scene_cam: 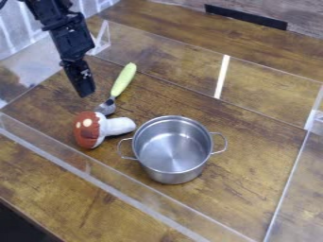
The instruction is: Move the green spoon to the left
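The end effector [83, 87] hangs above the worktop [252, 104] near its back-left corner, jaws pinched together and holding nothing. The green spoon [121, 81] lies flat just to its right, handle pointing toward the far edge, a little beyond the toy mushroom [93, 128] and pot [173, 148]. To shift it left, I'd say either nudge the handle broadside or spread the jaws and drop squarely over it.
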